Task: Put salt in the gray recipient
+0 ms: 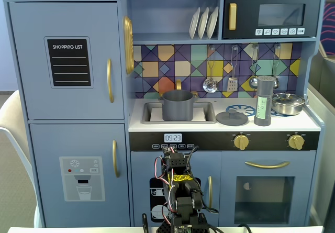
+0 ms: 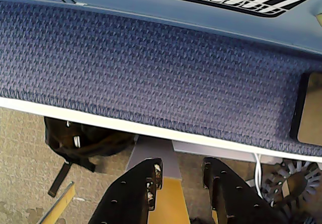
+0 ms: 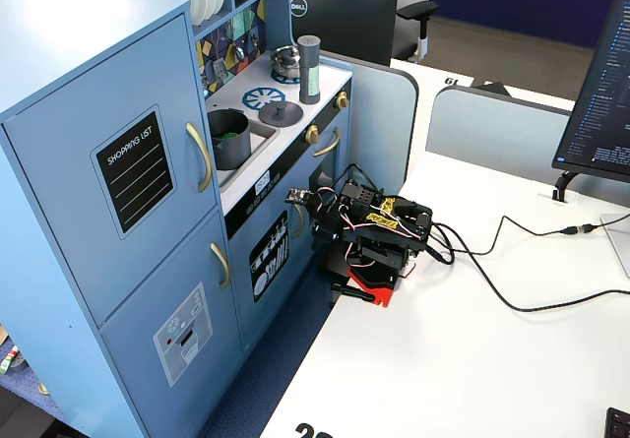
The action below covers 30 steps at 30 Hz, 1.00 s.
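The salt (image 1: 263,101) is a tall dark-gray shaker with a pale green label, standing upright on the toy kitchen's counter at the right; it also shows in the other fixed view (image 3: 309,69). The gray recipient (image 1: 178,105) is a matte gray pot sitting in the sink, left of the salt, and it shows again in the side fixed view (image 3: 229,139). My arm (image 3: 374,236) is folded low on the white table, in front of and below the counter, far from both. In the wrist view my gripper (image 2: 182,169) points down at the floor, its jaws apart and empty.
A flat gray knobbed lid (image 1: 232,118) lies between pot and salt. A shiny steel pan (image 1: 287,103) sits right of the salt. Utensils hang on the backsplash (image 1: 230,65). A blue fabric partition (image 2: 151,68) and a black bag (image 2: 80,138) on the floor lie under the gripper.
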{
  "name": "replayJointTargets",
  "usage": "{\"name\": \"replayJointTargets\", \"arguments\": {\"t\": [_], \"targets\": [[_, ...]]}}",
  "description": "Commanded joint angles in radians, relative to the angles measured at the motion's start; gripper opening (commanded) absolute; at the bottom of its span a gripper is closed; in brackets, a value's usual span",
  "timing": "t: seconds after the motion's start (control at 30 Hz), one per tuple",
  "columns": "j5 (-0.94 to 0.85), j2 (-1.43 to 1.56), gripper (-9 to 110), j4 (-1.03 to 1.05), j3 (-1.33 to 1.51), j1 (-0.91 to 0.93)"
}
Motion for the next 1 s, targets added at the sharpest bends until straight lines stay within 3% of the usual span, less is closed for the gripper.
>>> {"name": "replayJointTargets", "arguments": {"t": [0.0, 0.37, 0.53, 0.7, 0.97], "targets": [[-0.015, 0.005, 0, 0.006, -0.006, -0.009], [-0.031, 0.0, 0, -0.018, -0.012, 0.061], [0.002, -0.031, 0, -0.058, -0.198, 0.296], [-0.114, -0.153, 0, -0.252, -0.411, 0.572], [-0.123, -0.261, 0, -0.456, -0.673, 0.836]]}}
